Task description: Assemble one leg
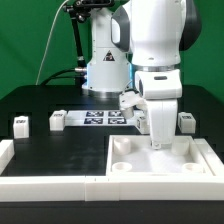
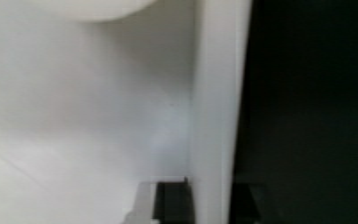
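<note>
The large white square tray-like piece (image 1: 160,160) lies at the front on the exterior view's right, with round corner sockets. My gripper (image 1: 160,142) points straight down at its back rim. In the wrist view my gripper (image 2: 210,200) has one dark finger (image 2: 172,202) on each side of the tray piece's upright rim (image 2: 211,100), and both touch it. Small white legs with marker tags stand on the black table: one (image 1: 21,123) at far left, one (image 1: 58,120) beside it, one (image 1: 186,121) right of my gripper. None is held.
The marker board (image 1: 105,120) lies flat behind the tray piece. Another small tagged part (image 1: 128,100) sits close to my wrist, partly hidden. A white U-shaped barrier (image 1: 40,168) runs along the table's front, left and right. The robot base (image 1: 105,70) stands at the back.
</note>
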Action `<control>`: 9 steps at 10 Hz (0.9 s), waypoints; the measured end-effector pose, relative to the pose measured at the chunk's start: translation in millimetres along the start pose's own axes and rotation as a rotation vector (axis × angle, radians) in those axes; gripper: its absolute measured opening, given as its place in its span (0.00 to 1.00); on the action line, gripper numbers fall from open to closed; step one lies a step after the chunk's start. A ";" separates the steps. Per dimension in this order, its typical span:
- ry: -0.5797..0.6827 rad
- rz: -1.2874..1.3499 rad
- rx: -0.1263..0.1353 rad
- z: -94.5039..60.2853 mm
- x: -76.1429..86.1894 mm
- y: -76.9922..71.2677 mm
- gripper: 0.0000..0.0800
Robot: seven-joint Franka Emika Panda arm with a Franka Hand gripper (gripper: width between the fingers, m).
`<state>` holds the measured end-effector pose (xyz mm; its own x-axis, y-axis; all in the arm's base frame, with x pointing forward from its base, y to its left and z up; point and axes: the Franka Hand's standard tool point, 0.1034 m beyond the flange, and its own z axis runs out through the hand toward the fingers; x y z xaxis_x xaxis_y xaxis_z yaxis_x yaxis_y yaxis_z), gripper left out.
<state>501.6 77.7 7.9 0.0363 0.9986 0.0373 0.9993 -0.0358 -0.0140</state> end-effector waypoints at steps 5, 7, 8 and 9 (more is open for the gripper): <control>-0.001 0.002 0.001 0.5 -1.2 -0.2 0.47; -0.001 0.002 0.001 0.6 -1.5 -0.2 0.78; -0.001 0.003 0.001 0.6 -1.7 -0.2 0.78; -0.001 0.003 0.001 0.6 -1.8 -0.2 0.81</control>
<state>501.3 75.9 7.2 0.0393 0.9986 0.0361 0.9991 -0.0387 -0.0155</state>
